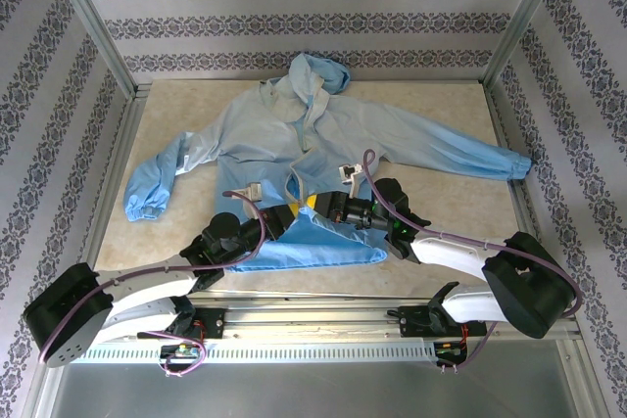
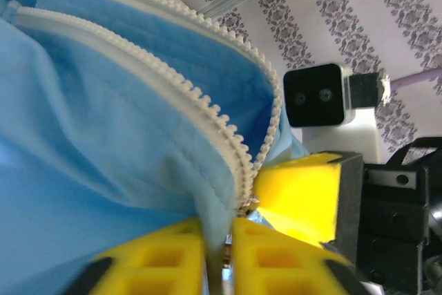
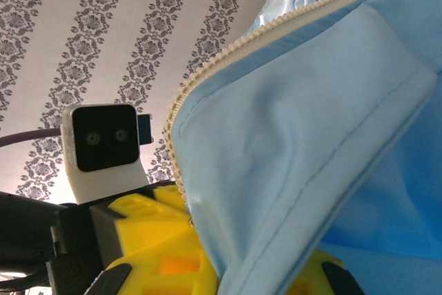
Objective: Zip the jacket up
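top view: one jacket [image 1: 294, 139], two arms, two grippers. the jacket lies flat across the table [image 1: 451, 208] with its hood on the far side and both sleeves spread out. it is pale blue at the chest and deeper blue at the hem. the left gripper [image 1: 284, 214] and the right gripper [image 1: 318, 205] meet at the jacket's lower front, at the foot of its zipper [image 1: 308, 134].

left wrist view: two rows of whitish zipper teeth [image 2: 200, 101] stand apart on the jacket and converge at the left gripper [image 2: 217, 236], whose two yellow fingers are closing on the blue cloth.

right wrist view: one tooth row edges a fold of the jacket. the right gripper [image 3: 235, 274] is clamped on that fold.
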Robot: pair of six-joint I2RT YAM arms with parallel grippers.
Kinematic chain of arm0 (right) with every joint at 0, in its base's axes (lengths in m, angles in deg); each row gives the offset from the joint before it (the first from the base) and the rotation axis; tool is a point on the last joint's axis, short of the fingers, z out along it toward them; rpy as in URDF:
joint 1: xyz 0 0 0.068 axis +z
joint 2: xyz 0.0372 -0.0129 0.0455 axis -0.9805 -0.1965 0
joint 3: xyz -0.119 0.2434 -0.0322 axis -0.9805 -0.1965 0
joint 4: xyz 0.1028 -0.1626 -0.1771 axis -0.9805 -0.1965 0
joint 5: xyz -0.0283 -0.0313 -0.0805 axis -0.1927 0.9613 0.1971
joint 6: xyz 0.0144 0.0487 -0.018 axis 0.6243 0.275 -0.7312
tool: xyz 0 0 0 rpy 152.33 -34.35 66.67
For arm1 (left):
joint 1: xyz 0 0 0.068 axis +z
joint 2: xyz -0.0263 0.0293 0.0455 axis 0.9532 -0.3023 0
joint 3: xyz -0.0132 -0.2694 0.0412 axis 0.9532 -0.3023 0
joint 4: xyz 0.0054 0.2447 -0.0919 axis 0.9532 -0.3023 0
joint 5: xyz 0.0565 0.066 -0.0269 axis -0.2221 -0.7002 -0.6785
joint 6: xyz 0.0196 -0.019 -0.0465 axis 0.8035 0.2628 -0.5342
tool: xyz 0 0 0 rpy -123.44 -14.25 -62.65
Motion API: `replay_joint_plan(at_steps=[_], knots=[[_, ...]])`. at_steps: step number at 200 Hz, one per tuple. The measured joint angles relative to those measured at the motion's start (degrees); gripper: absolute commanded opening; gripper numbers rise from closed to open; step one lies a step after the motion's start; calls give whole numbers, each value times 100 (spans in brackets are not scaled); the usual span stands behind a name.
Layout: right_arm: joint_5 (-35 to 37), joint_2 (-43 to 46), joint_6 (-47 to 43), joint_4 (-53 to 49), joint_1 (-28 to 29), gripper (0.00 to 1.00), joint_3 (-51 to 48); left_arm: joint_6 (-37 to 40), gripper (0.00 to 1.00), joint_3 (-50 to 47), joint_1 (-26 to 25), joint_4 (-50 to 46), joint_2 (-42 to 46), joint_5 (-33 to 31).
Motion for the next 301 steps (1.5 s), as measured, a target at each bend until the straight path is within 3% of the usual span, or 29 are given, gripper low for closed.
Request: replay_joint_plan(at_steps=[38, 71, 116, 220, 301], knots=[[-15, 2, 2, -4, 11, 0, 0, 90, 0, 2, 52, -374, 393, 111], [-133, 2, 44, -4, 35, 0, 2, 354, 0, 446, 328, -1746, 935, 662], [-299, 0, 199, -26, 33, 0, 61, 686, 0, 966, 682, -3077, 1014, 1432], [-455, 0, 487, -177, 48, 0, 72, 1320, 0, 1067, 686, -3471, 955, 1558], [-557, -162, 603, -343, 42, 0, 278, 2264, 0, 2037, 688, -4642, 181, 1878]])
